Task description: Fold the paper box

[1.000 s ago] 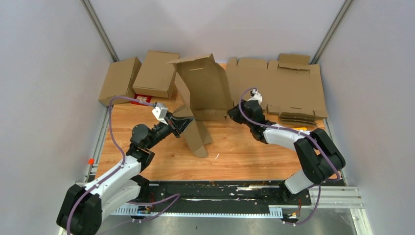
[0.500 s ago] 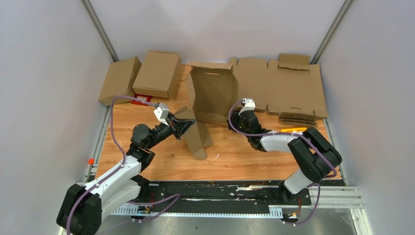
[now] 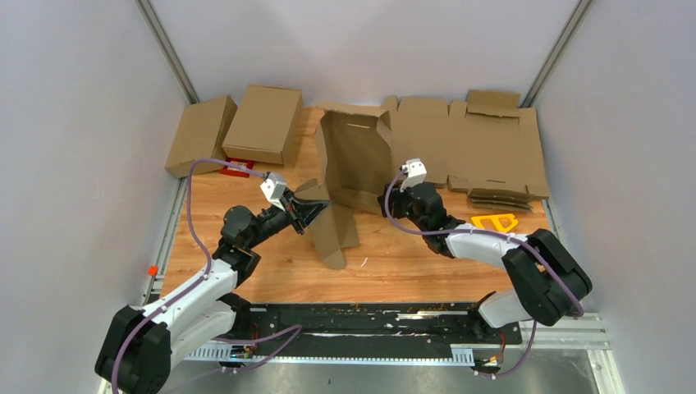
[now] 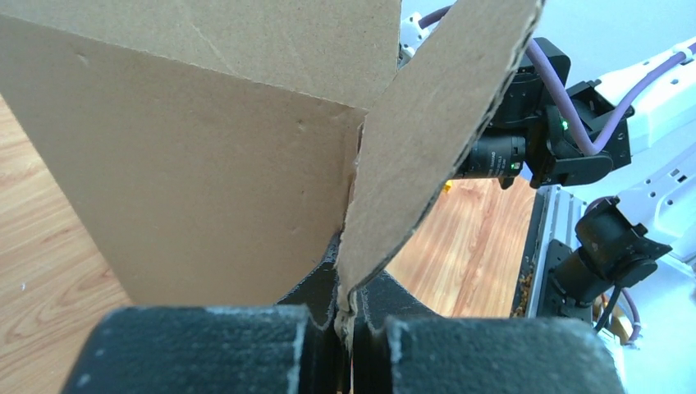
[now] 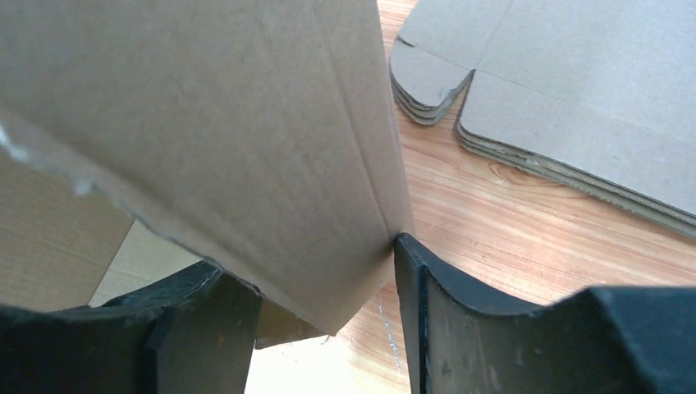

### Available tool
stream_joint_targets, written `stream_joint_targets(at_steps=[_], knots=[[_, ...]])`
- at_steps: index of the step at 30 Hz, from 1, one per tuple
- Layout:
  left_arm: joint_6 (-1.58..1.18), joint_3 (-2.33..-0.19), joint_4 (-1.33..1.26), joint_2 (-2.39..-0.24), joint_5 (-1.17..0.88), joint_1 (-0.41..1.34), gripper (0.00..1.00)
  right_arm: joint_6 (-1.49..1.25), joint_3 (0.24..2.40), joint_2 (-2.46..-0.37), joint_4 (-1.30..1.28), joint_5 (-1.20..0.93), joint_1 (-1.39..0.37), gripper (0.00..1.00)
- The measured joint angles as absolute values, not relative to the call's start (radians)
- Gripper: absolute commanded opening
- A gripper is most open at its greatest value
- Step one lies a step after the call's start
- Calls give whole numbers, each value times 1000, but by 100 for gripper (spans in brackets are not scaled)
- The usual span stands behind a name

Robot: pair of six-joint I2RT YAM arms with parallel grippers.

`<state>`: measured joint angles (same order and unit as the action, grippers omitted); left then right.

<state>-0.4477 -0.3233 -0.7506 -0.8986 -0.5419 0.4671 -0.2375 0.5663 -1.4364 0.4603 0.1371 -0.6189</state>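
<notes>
Our right end effector (image 5: 316, 263) has just spread, freeing the paper box (image 3: 353, 160)'s raised panel, while our left end effector (image 4: 345, 316) stays pinched on its flap, steadying the fold.

red card (image 3: 236, 169): seemingly part-hidden under closed box (image 3: 263, 123) | paper box (image 4: 205, 148): top cropped

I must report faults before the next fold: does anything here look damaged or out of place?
The paper box stands half-open and leaning, with one flap pinched in the left gripper. The cardboard edge beside that flap looks ragged, perhaps slightly torn.
</notes>
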Motion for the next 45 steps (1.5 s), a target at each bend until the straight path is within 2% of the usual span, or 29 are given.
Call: stream_joint_targets(at_steps=[9, 13, 20, 22, 31, 35, 45], knots=[[-443, -324, -751, -899, -542, 467, 0, -206, 596, -1436, 443, 1, -619, 84], [-442, -324, -750, -899, -542, 467, 0, -194, 597, -1436, 413, -77, -605, 87], [-434, -330, -734, -897, -541, 467, 0, -155, 617, -1441, 370, -149, -578, 76], [-430, -330, -729, -895, -541, 467, 0, -149, 625, -1451, 364, -152, -577, 64], [-421, -331, -722, -894, -542, 467, 0, -146, 643, -1488, 337, -133, -576, 56], [-421, -331, -722, -894, -542, 467, 0, -151, 663, -1510, 333, -100, -576, 43], [-421, -331, -721, -894, -542, 468, 0, -167, 701, -1537, 295, -30, -592, 41]])
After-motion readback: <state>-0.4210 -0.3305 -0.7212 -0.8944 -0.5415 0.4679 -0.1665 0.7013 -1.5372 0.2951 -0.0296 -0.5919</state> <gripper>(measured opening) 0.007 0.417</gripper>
